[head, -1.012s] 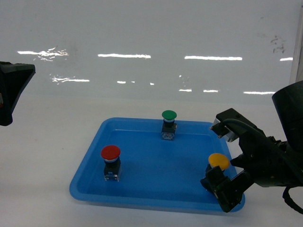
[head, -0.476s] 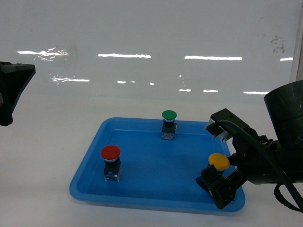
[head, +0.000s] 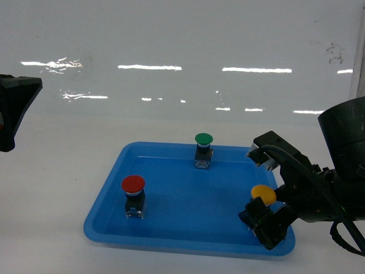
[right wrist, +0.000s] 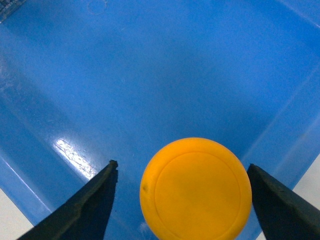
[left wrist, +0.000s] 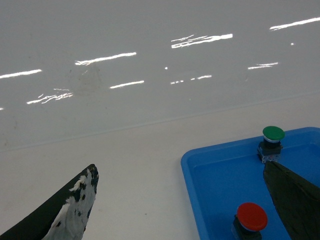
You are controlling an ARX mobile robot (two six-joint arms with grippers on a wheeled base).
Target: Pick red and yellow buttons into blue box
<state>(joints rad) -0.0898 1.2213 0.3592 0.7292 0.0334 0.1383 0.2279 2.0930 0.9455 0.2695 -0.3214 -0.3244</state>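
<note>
The right gripper [right wrist: 182, 197] is closing around the yellow button [head: 263, 194], and its fingers do not touch the cap. This button stands at 4 o'clock in the blue box [head: 171, 231]. The red button [head: 133, 184] stands at 8 o'clock, the green button [head: 203, 138] at 12. The left gripper [left wrist: 185, 200] is open and empty above the white worktop [head: 57, 188]

My right tool [head: 272, 220] is matte black and blocky, with a black cable looping behind it and a pale connector block above. My left tool [left wrist: 185, 200] shows dark tapered fingers [left wrist: 67, 212], one scuffed white.
</note>
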